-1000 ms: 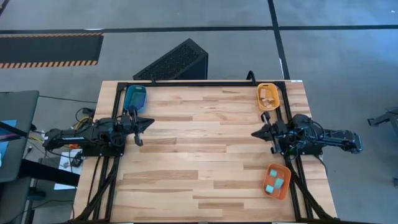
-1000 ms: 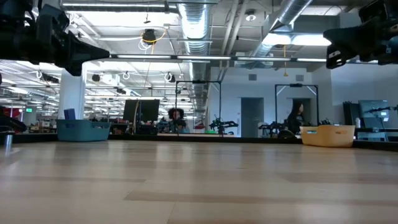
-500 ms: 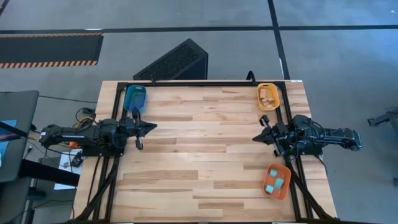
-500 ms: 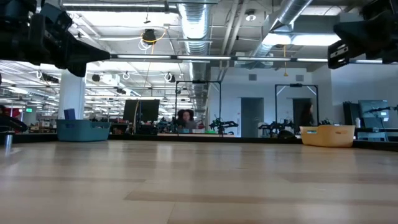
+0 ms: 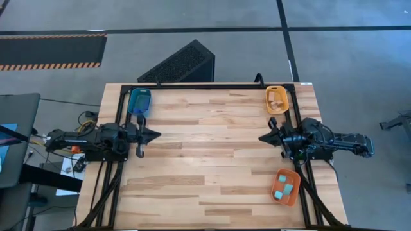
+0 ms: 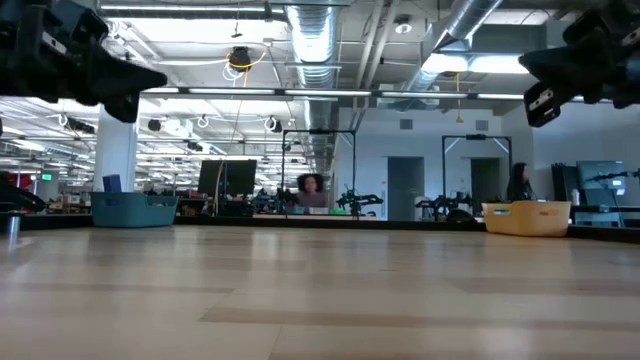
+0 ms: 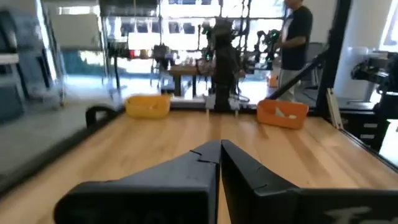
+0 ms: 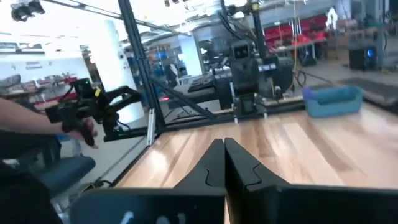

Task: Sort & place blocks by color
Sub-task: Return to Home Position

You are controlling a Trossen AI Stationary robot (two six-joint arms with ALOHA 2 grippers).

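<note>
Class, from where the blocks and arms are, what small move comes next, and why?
Probably park the left tool and right tool at rest: both are shut, holding nothing. The light blue blocks lie in the orange tray, the tan blocks in the yellow tray, and none shows on the table.

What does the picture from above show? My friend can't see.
Two robot arms are at the sides of a wooden table, left gripper and right gripper shut. At its edges sit a blue tray, a yellow-orange tray holding tan pieces and an orange tray holding light cyan cubes.
</note>
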